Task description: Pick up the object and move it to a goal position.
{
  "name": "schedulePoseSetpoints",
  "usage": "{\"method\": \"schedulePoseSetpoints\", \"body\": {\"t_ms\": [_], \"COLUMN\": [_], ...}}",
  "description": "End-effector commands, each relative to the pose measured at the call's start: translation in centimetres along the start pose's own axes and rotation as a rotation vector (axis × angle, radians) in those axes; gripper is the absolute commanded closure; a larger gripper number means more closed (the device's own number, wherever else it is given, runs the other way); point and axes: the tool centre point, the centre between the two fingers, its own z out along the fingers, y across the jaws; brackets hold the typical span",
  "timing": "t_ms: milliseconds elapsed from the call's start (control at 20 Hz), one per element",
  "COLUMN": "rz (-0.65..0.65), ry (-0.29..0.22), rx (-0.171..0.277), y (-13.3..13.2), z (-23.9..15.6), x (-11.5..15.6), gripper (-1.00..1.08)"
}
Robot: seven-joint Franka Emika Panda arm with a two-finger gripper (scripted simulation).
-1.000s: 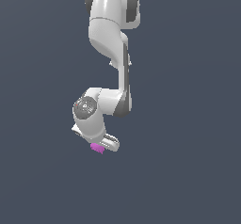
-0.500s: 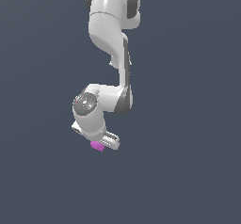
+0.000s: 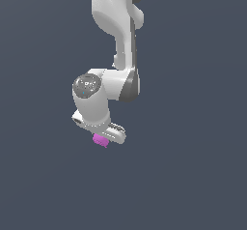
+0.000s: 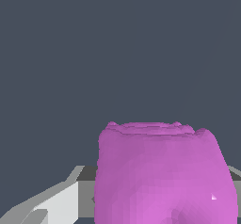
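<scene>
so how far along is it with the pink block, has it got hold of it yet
Done, by the look of it: the pink block sits right at the gripper, and in the wrist view it fills the space by a finger, so it seems grasped. In hand: carrying it. Left: reaching the goal position, which no view marks, so the remaining distance cannot be judged.

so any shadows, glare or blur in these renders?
Exterior view: flat, even light, no cast shadows, only soft shading on the arm; the pink block is tiny but sharp under the gripper. Wrist view: the block fills the foreground with blocky, faceted edges, no glare.
</scene>
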Motion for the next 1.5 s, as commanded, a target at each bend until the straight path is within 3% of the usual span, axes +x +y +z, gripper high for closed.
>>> {"method": "schedulePoseSetpoints", "body": {"t_ms": [0, 1100, 1450], "rz": [0.0, 0.001, 0.001], "ry": [0.001, 0.002, 0.002], "rx": [0.001, 0.0, 0.0], "y": [-0.2, -1.7, -2.2], "z": [-2.5, -28.1, -34.2], "x": [-0.7, -7.8, -9.2], "gripper": [1.08, 1.08, 1.08]}}
